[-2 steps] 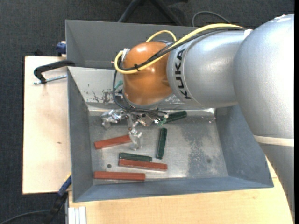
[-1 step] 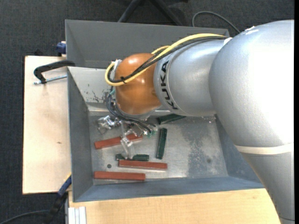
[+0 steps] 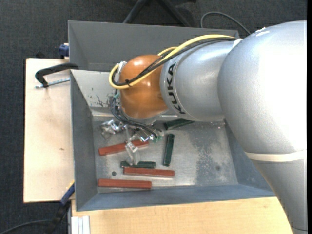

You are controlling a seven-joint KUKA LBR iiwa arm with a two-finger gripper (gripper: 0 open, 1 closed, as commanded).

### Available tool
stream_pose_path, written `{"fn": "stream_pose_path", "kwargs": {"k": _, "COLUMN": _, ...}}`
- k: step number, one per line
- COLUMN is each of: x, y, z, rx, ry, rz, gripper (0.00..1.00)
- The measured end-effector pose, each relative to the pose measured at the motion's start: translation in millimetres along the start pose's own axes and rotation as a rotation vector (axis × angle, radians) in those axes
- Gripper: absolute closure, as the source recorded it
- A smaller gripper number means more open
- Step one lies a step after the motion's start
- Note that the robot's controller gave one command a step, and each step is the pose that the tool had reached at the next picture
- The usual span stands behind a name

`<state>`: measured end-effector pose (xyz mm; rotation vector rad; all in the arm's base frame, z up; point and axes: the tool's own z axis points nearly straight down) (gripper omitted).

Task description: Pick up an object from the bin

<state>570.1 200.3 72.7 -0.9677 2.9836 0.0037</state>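
Observation:
My gripper (image 3: 129, 139) hangs below the orange wrist cover, low over the left middle of the bin floor. Its metal parts sit right above a slanted red bar (image 3: 113, 149), which runs from the left up toward the gripper; whether they touch it is hidden. Just below the gripper lies a short dark green bar (image 3: 140, 164). A longer red bar (image 3: 149, 172) lies under that. To the right, a dark green bar (image 3: 168, 149) lies nearly upright in the view.
Another red bar (image 3: 125, 183) lies along the bin's near wall. A dark green bar (image 3: 178, 124) pokes out from under the arm at the middle. The arm covers the bin's back right, and the floor at the right shows bare metal.

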Motion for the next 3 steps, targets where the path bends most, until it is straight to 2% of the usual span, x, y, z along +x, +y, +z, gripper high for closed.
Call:
{"fn": "stream_pose_path", "kwargs": {"k": 1, "x": 0.5, "y": 0.2, "z": 0.7, "rx": -0.001, "ry": 0.002, "rz": 0.001, "gripper": 1.00}}
{"fn": "stream_pose_path", "kwargs": {"k": 2, "x": -1.2, "y": 0.5, "z": -8.9, "rx": 0.000, "ry": -0.002, "rz": 0.002, "gripper": 1.00}}
{"fn": "stream_pose_path", "kwargs": {"k": 3, "x": -5.5, "y": 0.6, "z": -127.1, "rx": 0.004, "ry": -0.010, "rz": 0.002, "gripper": 1.00}}
